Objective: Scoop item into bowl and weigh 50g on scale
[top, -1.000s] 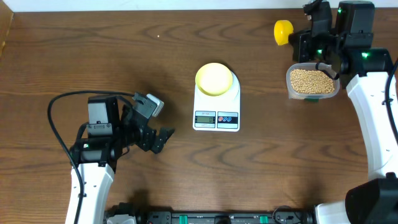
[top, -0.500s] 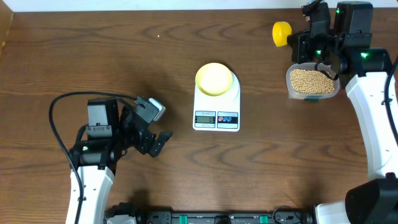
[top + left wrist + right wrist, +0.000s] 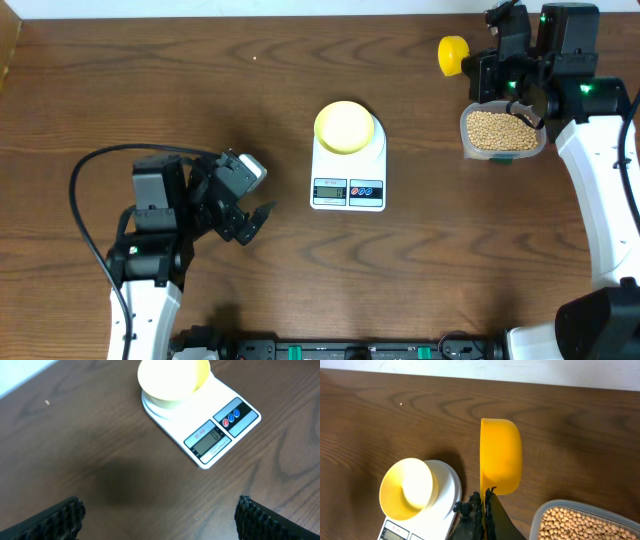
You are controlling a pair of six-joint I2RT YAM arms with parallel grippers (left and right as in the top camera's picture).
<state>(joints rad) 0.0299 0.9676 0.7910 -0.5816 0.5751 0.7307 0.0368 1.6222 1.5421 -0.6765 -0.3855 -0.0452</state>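
The pale yellow-green bowl [image 3: 345,127] stands empty on the back of the white scale [image 3: 348,188]. Tan beans [image 3: 500,130] fill a clear tub [image 3: 540,142] at the right. My right gripper [image 3: 479,66] is shut on the handle of a bright yellow scoop [image 3: 454,53], held edge-on and empty just left of the tub's far end. In the right wrist view the scoop [image 3: 501,455] sticks out past my right gripper [image 3: 484,497], with the bowl [image 3: 409,489] at lower left and the beans [image 3: 580,522] at lower right. My left gripper [image 3: 255,221] stands open over bare table, left of the scale [image 3: 215,435].
Brown wooden table [image 3: 150,90] all round. A black cable [image 3: 90,175] loops beside the left arm. The table's far edge meets a white wall [image 3: 520,370] behind the scoop.
My left arm has risen a little and turned, its open gripper still left of the scale. The right arm and scoop have barely moved.
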